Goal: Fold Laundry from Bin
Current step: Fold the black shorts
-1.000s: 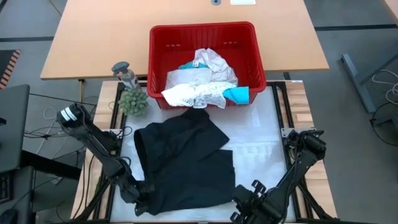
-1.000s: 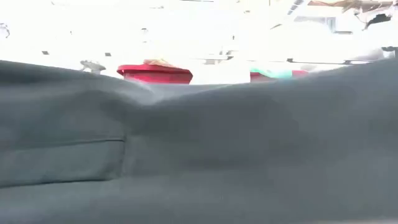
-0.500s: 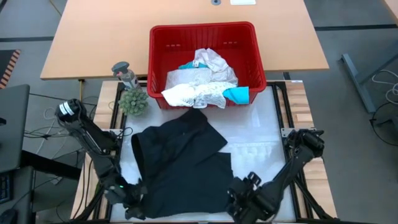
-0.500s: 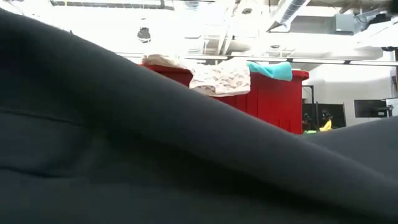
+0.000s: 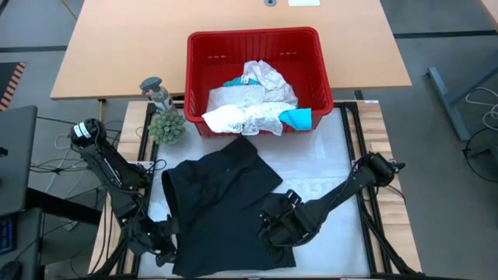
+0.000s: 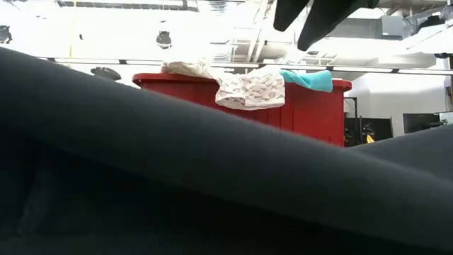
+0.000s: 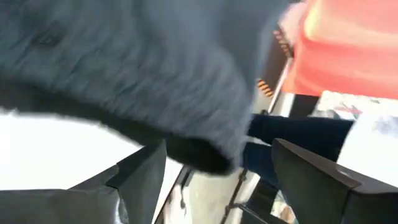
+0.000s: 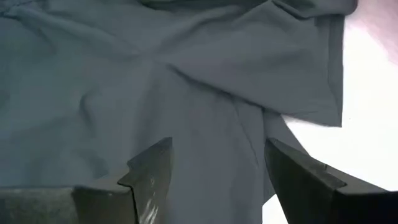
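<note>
Both end effectors, left (image 5: 165,247) and right (image 5: 274,227), stand spread and empty over the black garment (image 5: 222,204) lying before the red bin (image 5: 194,70).

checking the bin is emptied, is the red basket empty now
No, the red basket holds white lacy garments and a teal one.

My two pincers, left pincer (image 5: 165,247) and right pincer (image 5: 274,229), one red bin (image 5: 319,71), one black garment (image 5: 222,202), one small plant (image 5: 166,125)
</note>
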